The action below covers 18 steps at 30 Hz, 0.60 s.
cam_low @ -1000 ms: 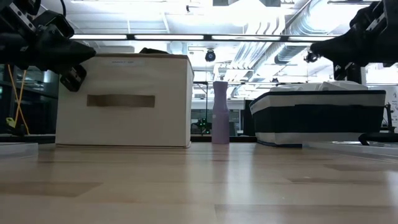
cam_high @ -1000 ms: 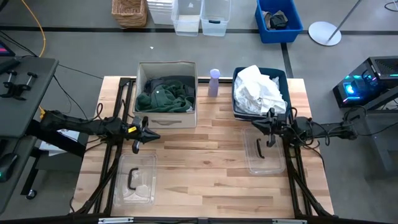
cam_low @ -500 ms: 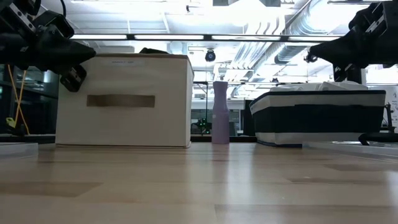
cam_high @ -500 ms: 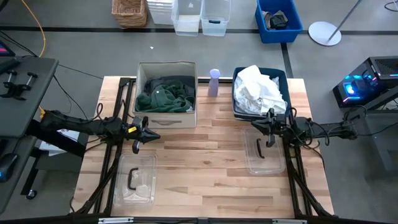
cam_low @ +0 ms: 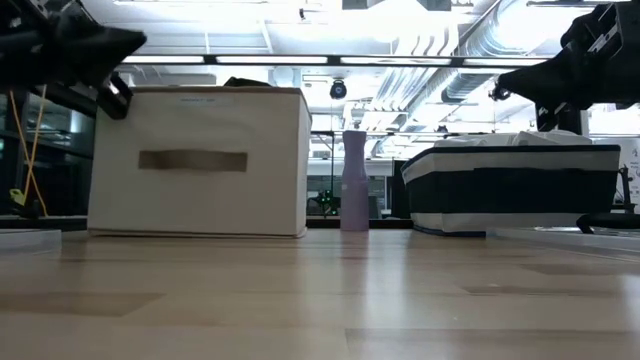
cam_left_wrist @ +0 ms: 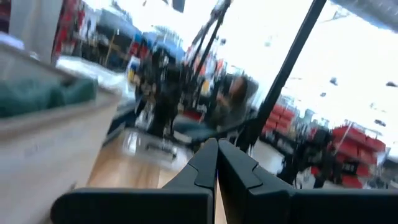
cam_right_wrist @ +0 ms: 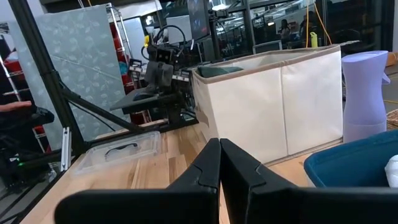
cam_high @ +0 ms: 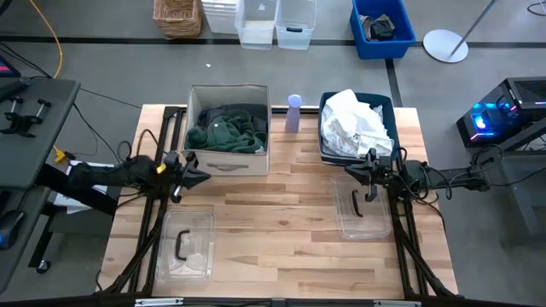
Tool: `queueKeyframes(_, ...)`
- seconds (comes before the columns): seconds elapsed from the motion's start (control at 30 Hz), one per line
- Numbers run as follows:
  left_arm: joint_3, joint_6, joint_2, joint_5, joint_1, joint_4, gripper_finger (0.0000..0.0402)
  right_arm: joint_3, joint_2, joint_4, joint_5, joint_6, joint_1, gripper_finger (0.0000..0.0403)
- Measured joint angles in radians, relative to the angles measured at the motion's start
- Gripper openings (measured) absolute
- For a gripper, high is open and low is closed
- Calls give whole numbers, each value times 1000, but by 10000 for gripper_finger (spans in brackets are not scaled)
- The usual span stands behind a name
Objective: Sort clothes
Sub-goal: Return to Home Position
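Dark green shirt (cam_high: 223, 135) heaped in beige fabric box (cam_high: 229, 164), white clothes (cam_high: 357, 124) piled in dark blue bin (cam_low: 510, 205), left tool (cam_left_wrist: 217, 148) closed, empty, beside the box, right tool (cam_right_wrist: 220, 145) closed, empty, near the bin, above the bench (cam_high: 281, 230).

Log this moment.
left pincer shut, by beige box | right pincer shut, by blue bin | green shirt in box | white clothes in bin

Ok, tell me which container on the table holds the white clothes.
The dark blue bin on the right, beside the purple bottle, holds the white clothes; the beige box holds a green shirt instead.
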Motion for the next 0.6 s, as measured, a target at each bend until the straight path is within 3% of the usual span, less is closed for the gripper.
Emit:
queueKeyframes(0.13, 1, 1, 5, -1, 9, 67, 0, 0, 0, -4, 1, 0, 0, 0)
queueKeyframes(0.6, 3, 4, 11, -1, 9, 57, 0, 0, 8, -30, 0, 0, 0, 0)
